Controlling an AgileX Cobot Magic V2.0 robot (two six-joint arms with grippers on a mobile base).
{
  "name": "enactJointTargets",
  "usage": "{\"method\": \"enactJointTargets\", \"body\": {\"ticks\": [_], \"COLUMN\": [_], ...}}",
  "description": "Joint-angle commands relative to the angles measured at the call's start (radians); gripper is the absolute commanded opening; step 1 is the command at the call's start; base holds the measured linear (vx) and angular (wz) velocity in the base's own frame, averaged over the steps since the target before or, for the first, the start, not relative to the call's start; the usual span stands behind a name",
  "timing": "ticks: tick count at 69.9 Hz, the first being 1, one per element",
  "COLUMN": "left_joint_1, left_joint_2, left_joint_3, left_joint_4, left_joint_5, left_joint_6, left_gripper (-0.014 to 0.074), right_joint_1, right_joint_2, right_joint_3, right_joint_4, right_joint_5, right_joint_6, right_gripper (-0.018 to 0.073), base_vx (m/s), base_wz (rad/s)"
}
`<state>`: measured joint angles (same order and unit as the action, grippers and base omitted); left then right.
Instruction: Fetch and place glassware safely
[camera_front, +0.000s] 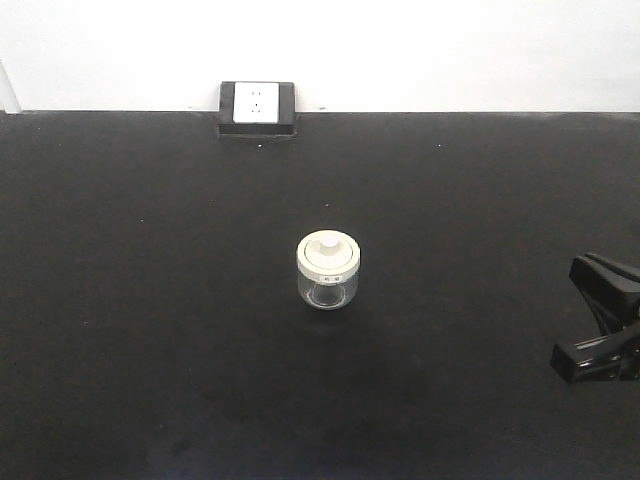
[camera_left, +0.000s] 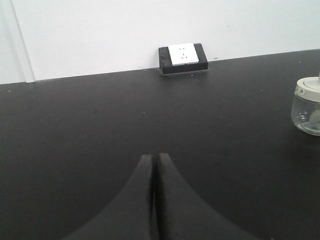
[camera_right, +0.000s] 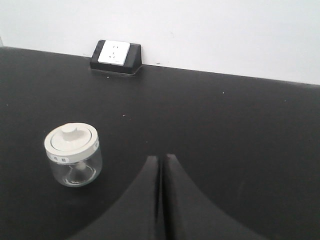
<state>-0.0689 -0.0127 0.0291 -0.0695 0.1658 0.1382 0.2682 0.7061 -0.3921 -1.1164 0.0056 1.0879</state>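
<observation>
The black worktop (camera_front: 150, 300) lies bare on all sides of the glass jar (camera_front: 328, 270), which stands alone near the middle, so it can be reached from left, right, near or far. The only other thing standing on it is the wall socket (camera_front: 257, 108) at the far edge against the white wall, well apart from the jar. The right gripper (camera_front: 603, 330) sits at the right edge, well clear of the jar.

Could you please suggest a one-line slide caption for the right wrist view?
Shut right claw over the black table, lidded glass jar ahead-left, wall socket behind.
</observation>
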Motion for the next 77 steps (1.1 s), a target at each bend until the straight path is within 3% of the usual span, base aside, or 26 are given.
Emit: {"method": "enactJointTargets", "body": {"ticks": [1, 12, 29, 37, 44, 66, 77], "left_joint_1": [-0.004, -0.004, -0.004, -0.004, -0.004, -0.004, -0.004], "left_joint_2": [-0.012, -0.012, -0.012, -0.012, -0.012, -0.012, -0.012], "left_joint_3": [0.027, 0.027, 0.027, 0.027, 0.027, 0.027, 0.027], "left_joint_4": [-0.011, -0.011, -0.011, -0.011, -0.011, -0.011, -0.011], "left_joint_5": [-0.069, -0.069, -0.067, -0.066, -0.066, -0.064, -0.064], "left_joint_6": [-0.001, -0.001, -0.001, -0.001, -0.001, -0.001, -0.001], "left_gripper": [-0.0007, -0.0007, -0.0007, -0.0007, -0.0007, -0.0007, -0.0007], "right_joint_1": [-0.005, -0.005, -0.005, -0.005, -0.013, -0.219, -0.268], "right_joint_2": [-0.003, -0.003, -0.003, -0.005, -0.034, -0.181, -0.261], "right_joint_3": [-0.026, -0.026, -0.026, -0.026, -0.026, -0.026, 0.014], "right_joint_4": [0.093, 0.344, 0.865, 1.023, 1.06, 1.06, 1.059], "right_joint_5": [-0.006, 0.047, 0.123, 0.132, 0.138, 0.22, 0.234], "right_joint_6": [-0.063, -0.344, -0.926, -1.134, -1.204, -1.183, -1.183], "right_gripper": [-0.0003, -0.0003, -0.0003, -0.0003, -0.0003, -0.0003, -0.0003], "base_vx": [0.0, 0.0, 0.0, 0.0, 0.0, 0.0, 0.0], "base_wz": [0.0, 0.0, 0.0, 0.0, 0.0, 0.0, 0.0]}}
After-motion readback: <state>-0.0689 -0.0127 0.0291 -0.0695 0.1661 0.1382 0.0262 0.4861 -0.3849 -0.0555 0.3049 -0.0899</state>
